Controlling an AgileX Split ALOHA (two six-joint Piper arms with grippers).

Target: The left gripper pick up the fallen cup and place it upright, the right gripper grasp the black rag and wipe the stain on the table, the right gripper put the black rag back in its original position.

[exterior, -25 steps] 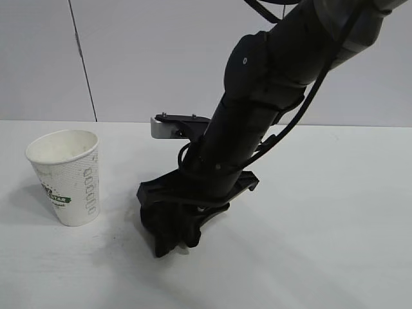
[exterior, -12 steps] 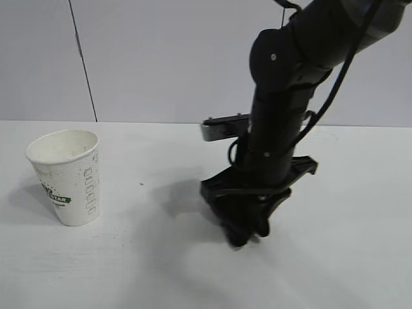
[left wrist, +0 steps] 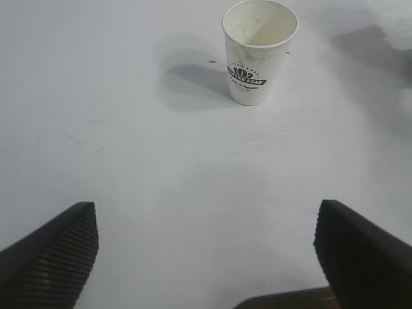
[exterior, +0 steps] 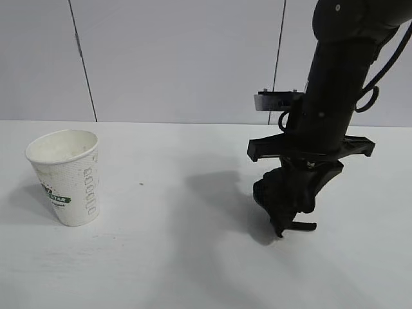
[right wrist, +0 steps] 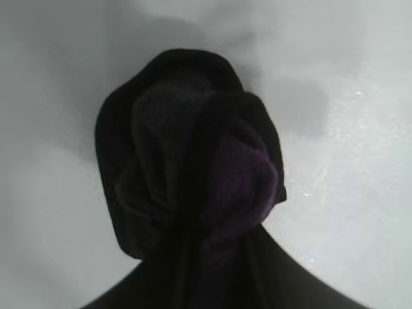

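Note:
The white paper cup [exterior: 66, 177] with a green logo stands upright at the table's left; it also shows in the left wrist view [left wrist: 257, 51]. My right gripper [exterior: 283, 222] points down at the table [exterior: 193, 257] right of centre and is shut on the bunched black rag [exterior: 275, 196], which fills the right wrist view [right wrist: 190, 154]. The rag is at or just above the surface. My left gripper [left wrist: 206, 251] is open and empty, well back from the cup; it is out of the exterior view. No stain shows on the table.
A grey panelled wall [exterior: 180, 58] runs behind the table. The right arm's shadow [exterior: 212, 193] lies on the table between the cup and the gripper.
My right gripper has moved to the right across the table with the rag, away from the cup, and the arm now stands more upright. The cup has not moved.

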